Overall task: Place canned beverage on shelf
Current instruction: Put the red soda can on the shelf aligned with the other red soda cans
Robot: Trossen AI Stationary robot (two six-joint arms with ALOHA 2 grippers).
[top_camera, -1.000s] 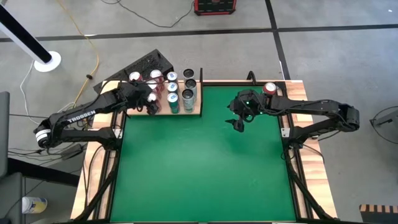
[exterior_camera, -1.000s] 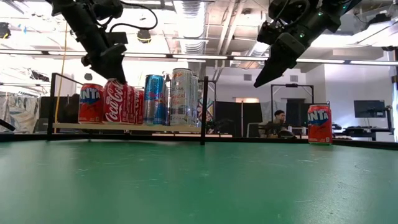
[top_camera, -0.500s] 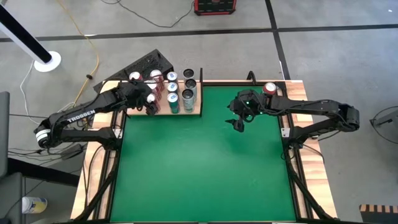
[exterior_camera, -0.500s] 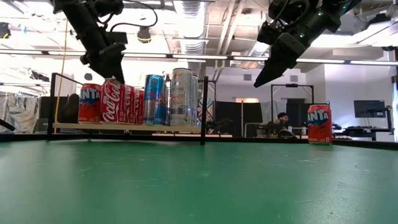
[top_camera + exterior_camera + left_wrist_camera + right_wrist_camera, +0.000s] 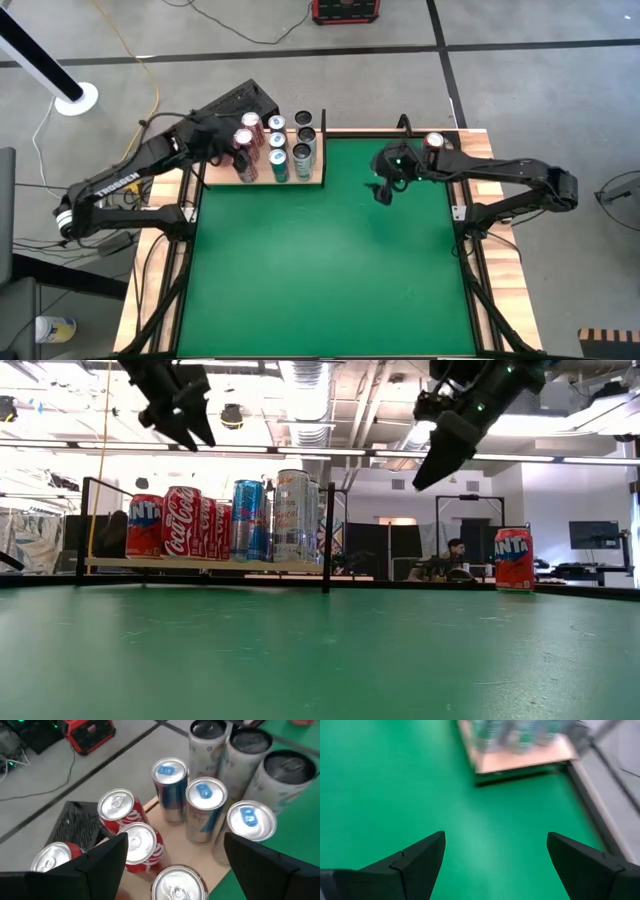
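From above, you had the left gripper (image 5: 213, 139) over the far left corner of the shelf (image 5: 318, 181), its fingers apart and holding nothing. The shelf lay at the table's (image 5: 330, 260) far left corner with its load of cans (image 5: 277, 150) standing in rows. Your right gripper (image 5: 382, 192) hung over the felt well to the right of the shelf, fingers spread wide and empty. One orange can (image 5: 433, 142) stood off the shelf, at the table's far right corner, just beyond that right arm.

From table height, you could see the shelf (image 5: 200, 564) carrying an orange can, red cola cans (image 5: 181, 521), blue ones and tall pale ones, all upright. The left gripper (image 5: 190, 425) was clear above them, touching none. The lone orange can (image 5: 513, 559) stood well right of the shelf, with the right gripper (image 5: 432, 470) high between the two. A person sat in the room behind.

Your left wrist camera looked down on the can tops (image 5: 170, 770) between its open fingers (image 5: 100, 865).

Your right wrist camera showed bare felt, the shelf (image 5: 520, 760) ahead, fingers (image 5: 415, 860) wide.

I judged the job nearly done: that last orange can was left for you to fetch. The shelf looked crowded, and a thin black post (image 5: 326, 536) stood at its right end, so the free spot would be tight.
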